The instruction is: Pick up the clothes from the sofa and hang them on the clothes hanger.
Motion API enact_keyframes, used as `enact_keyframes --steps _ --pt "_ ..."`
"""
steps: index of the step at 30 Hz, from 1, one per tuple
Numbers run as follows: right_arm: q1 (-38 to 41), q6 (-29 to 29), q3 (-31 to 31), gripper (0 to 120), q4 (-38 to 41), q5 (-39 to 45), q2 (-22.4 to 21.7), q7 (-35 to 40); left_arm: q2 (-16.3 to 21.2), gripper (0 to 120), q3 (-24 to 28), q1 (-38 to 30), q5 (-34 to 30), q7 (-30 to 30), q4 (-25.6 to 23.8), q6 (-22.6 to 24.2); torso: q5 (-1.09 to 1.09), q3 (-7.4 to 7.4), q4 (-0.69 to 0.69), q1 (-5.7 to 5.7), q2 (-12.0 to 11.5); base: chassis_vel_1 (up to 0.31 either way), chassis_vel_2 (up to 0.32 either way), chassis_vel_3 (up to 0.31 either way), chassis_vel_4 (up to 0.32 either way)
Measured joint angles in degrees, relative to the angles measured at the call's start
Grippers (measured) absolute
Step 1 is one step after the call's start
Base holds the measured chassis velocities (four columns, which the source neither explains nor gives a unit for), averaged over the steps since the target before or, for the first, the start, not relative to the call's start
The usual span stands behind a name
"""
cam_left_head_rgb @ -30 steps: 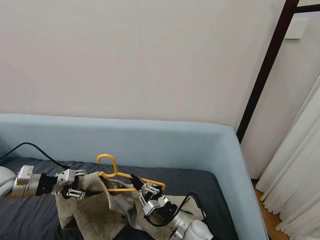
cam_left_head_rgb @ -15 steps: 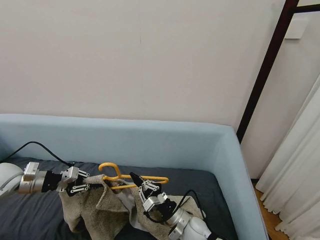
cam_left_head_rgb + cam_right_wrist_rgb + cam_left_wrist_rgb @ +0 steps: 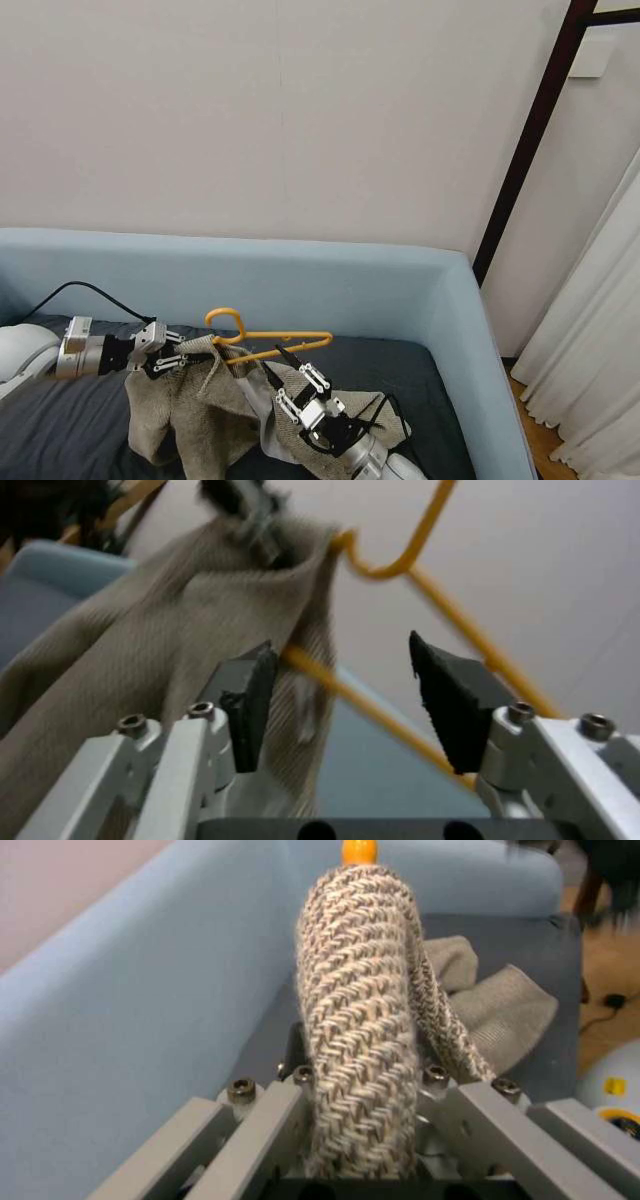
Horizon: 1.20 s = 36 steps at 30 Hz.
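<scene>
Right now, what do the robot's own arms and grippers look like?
The left arm and right arm have white shells; a black cable loops from the left one's silver cuff. The left gripper and right gripper are grey metal linkages on black bases.

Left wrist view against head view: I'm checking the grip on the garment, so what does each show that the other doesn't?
Left wrist view: up close, the left gripper is shut on a bunched roll of the knit garment, with the weave plain to see.

Head view: most of the orange hanger with the garment hanging from one end, the right gripper open just under the hanger's bar, the white wall and a curtain.

Both: the garment, a bit of the hanger's orange, and the blue sofa.
</scene>
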Motion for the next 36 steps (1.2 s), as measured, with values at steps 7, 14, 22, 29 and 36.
enact_keyframes --steps 7,14,22,29,36 --pt "-0.2 -11.5 -1.0 85 -4.6 -10.1 -2.7 0.7 0.4 8 -4.3 2.1 -3.2 -1.6 -1.8 1.0 0.00 0.00 -0.01 0.00 0.0 0.000 0.000 0.000 0.000" --pt "-0.6 -21.5 -9.0 100 -6.1 -17.3 -2.5 14.8 0.5 8 -9.2 6.1 -4.3 -1.8 -3.0 1.4 0.00 0.00 0.01 0.01 0.0 0.000 0.000 0.000 0.000" --pt "-0.9 -21.8 -13.2 100 -6.1 -20.3 -3.3 16.1 0.4 8 -12.4 9.1 -4.3 -2.0 -3.4 1.4 0.00 0.00 0.00 0.01 0.0 0.000 0.000 0.000 0.000" --pt "0.2 -24.7 -16.1 100 -6.4 -20.1 -3.5 14.5 0.5 8 -14.6 11.2 -4.4 -2.0 -3.8 1.4 0.00 0.00 0.00 0.00 0.0 0.000 0.000 0.000 0.000" --pt "1.7 -25.3 -16.0 100 -6.6 -18.7 -3.3 8.0 0.4 8 -15.6 12.6 -4.4 -2.0 -4.2 1.3 0.00 0.00 0.00 0.00 0.0 0.000 0.000 0.000 0.000"
